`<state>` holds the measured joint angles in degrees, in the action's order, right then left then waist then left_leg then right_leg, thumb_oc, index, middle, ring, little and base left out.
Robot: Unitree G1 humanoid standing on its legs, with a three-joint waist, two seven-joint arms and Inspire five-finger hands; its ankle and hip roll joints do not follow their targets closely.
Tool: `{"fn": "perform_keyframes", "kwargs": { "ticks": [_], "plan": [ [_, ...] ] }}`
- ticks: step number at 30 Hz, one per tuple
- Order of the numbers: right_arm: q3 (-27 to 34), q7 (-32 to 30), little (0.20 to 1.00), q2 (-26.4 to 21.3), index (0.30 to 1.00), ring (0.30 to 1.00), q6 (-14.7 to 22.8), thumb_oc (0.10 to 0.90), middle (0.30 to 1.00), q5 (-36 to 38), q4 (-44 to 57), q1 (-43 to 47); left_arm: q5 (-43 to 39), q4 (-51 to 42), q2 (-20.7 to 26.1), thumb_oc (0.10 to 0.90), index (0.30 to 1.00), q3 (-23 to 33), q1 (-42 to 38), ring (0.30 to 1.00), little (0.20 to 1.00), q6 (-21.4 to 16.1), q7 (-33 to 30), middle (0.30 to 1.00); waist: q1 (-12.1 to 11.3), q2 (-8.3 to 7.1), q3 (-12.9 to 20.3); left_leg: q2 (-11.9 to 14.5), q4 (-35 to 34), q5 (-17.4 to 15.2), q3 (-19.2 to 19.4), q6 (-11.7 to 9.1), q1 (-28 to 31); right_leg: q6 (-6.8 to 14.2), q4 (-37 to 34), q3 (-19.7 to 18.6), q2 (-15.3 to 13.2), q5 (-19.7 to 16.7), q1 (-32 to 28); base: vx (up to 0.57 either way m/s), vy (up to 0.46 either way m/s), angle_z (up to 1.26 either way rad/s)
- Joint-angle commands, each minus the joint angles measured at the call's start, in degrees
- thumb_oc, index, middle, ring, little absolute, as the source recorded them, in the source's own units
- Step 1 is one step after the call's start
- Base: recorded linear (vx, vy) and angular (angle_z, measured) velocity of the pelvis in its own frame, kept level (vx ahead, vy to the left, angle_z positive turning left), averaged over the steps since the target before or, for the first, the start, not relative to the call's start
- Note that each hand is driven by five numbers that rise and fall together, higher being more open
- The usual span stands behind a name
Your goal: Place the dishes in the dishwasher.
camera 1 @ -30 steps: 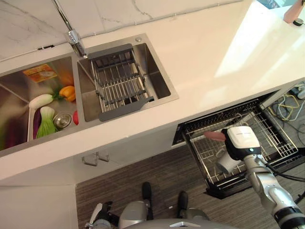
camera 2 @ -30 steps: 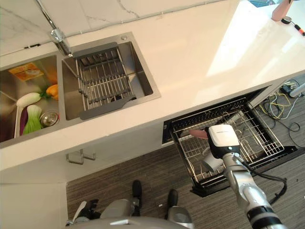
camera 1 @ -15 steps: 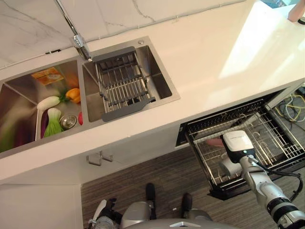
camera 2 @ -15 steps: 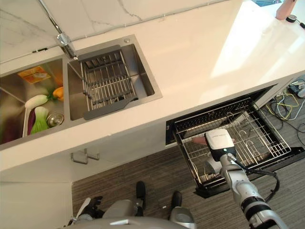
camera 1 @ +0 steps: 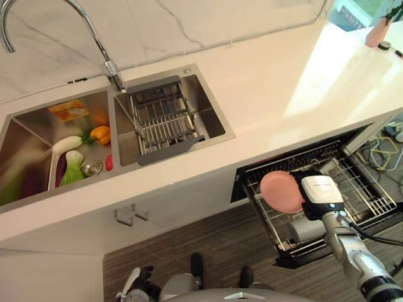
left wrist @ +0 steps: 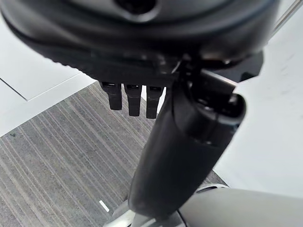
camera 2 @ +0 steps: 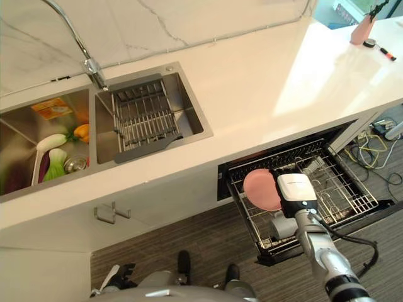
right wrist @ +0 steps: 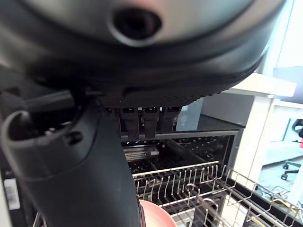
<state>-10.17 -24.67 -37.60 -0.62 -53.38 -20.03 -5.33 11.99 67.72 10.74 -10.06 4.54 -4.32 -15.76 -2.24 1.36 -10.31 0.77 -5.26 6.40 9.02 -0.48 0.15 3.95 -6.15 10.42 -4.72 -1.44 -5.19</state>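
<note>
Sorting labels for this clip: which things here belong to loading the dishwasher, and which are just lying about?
Job:
- pink plate
- dishwasher rack, pulled out
- right hand, at the plate

Lying about:
- vegetables in the left sink basin
- drain rack in the right basin
- faucet
- pink bottle on the counter

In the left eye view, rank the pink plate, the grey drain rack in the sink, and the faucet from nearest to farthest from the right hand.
1. Pink plate: in the pulled-out dishwasher rack, right beside the right hand.
2. Grey drain rack: in the sink's right basin, across the counter.
3. Faucet: behind the sink, by the wall.
</note>
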Motion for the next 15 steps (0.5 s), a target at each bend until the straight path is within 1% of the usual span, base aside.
{"fn": "perform_keyframes", "kwargs": {
  "ticks": [1, 2, 4, 8, 9, 10, 11, 14, 15],
  "plan": [
    [7.4, -6.0, 0.9, -5.2, 0.9, 0.9, -1.2, 0.8, 0.9, 1.7, 4.7, 3.7, 2.3, 4.2, -1.5, 0.8, 0.9, -1.5, -3.0, 0.9, 0.9, -0.5, -0.6, 0.9, -0.1, 0.4, 1.4, 3.4, 0.3, -5.9, -3.5, -4.7, 3.4, 3.6, 1.1, 1.4, -1.3, 4.2, -1.7, 0.02, -0.004, -0.04],
    [9.8, -7.2, 0.9, -5.4, 0.9, 0.9, -1.9, 0.8, 0.9, 2.3, 5.0, 2.9, 2.5, 4.1, -1.5, 0.8, 0.9, -1.3, -3.0, 0.9, 0.9, -0.5, -0.8, 0.9, 0.0, 0.39, 1.5, 3.5, 0.3, -5.9, -3.5, -4.7, 3.5, 3.6, 1.1, 1.4, -1.2, 4.2, -1.7, 0.0, 0.0, 0.0],
    [15.4, -11.0, 0.9, -3.6, 0.9, 0.9, -2.0, 0.8, 0.9, 9.2, 3.8, 1.6, 2.4, 4.0, -1.4, 0.8, 0.9, -1.2, -3.1, 0.9, 0.9, -0.2, -1.4, 0.9, 0.4, 0.35, 1.5, 3.5, 0.3, -6.0, -3.3, -4.7, 3.7, 3.7, 1.1, 1.0, -1.2, 4.0, -1.6, 0.0, 0.0, 0.0],
    [15.4, -11.0, 0.9, -3.6, 0.9, 0.9, -2.0, 0.8, 0.9, 9.2, 3.8, 1.5, 2.4, 4.0, -1.4, 0.8, 0.9, -1.3, -3.1, 0.9, 0.9, -0.2, -1.4, 0.9, 0.3, 0.36, 1.4, 3.5, 0.3, -6.0, -3.3, -4.7, 3.7, 3.7, 1.1, 1.0, -1.1, 4.0, -1.6, 0.01, 0.004, -0.12],
    [26.6, -15.4, 0.9, -1.2, 0.9, 0.9, -5.4, 0.8, 0.9, 17.7, 1.8, -2.7, 2.3, 4.4, -1.8, 0.8, 0.9, 1.3, -3.1, 0.9, 0.9, 0.9, -2.3, 0.9, 2.5, -0.07, 2.0, 3.7, 0.3, -6.8, -2.7, -4.7, 4.3, 3.6, 1.1, 0.3, -0.9, 4.4, -1.9, 0.04, 0.011, -0.15],
    [29.1, -16.3, 0.9, 0.0, 0.9, 0.9, -5.1, 0.8, 0.9, 19.5, 1.5, -4.5, 2.4, 4.4, -1.8, 0.8, 0.9, 1.1, -3.1, 0.9, 0.9, 1.1, -2.4, 0.9, 1.9, 0.0, 2.2, 3.7, 0.3, -6.7, -2.4, -4.6, 4.3, 3.6, 1.1, 0.1, -0.9, 4.1, -1.7, 0.05, 0.009, 0.03],
    [30.6, -17.3, 0.9, 0.4, 0.9, 0.9, -5.9, 0.8, 0.9, 21.6, -2.3, -5.2, 2.4, 4.4, -1.7, 0.8, 0.9, 1.6, -2.9, 0.9, 0.9, 1.1, -2.5, 0.9, 2.1, -0.04, 2.4, 3.8, 0.3, -6.7, -2.2, -4.5, 4.3, 3.6, 1.1, -0.1, -0.8, 4.1, -1.7, 0.0, 0.0, 0.0],
    [31.5, -18.1, 0.9, 1.2, 0.9, 0.9, -6.6, 0.8, 0.9, 24.0, -6.0, -5.8, 2.3, 4.5, -1.7, 0.8, 0.9, 1.9, -2.8, 0.9, 0.9, 1.3, -2.3, 0.9, 2.2, -0.13, 2.5, 3.8, 0.3, -6.9, -2.0, -4.5, 4.4, 3.5, 1.1, -0.5, -0.7, 4.1, -1.6, 0.01, -0.002, -0.14],
    [32.3, -17.6, 0.9, 2.6, 0.9, 0.9, -6.9, 0.8, 0.9, 26.4, -7.7, -6.6, 1.8, 4.5, -1.8, 0.8, 0.9, 2.0, -2.7, 0.9, 0.9, 1.7, -2.0, 0.9, 2.6, -0.08, 2.6, 3.9, 0.3, -7.0, -1.9, -4.5, 4.5, 3.5, 1.1, -0.6, -0.7, 4.1, -1.5, 0.01, -0.007, -0.28]
  ]
}}
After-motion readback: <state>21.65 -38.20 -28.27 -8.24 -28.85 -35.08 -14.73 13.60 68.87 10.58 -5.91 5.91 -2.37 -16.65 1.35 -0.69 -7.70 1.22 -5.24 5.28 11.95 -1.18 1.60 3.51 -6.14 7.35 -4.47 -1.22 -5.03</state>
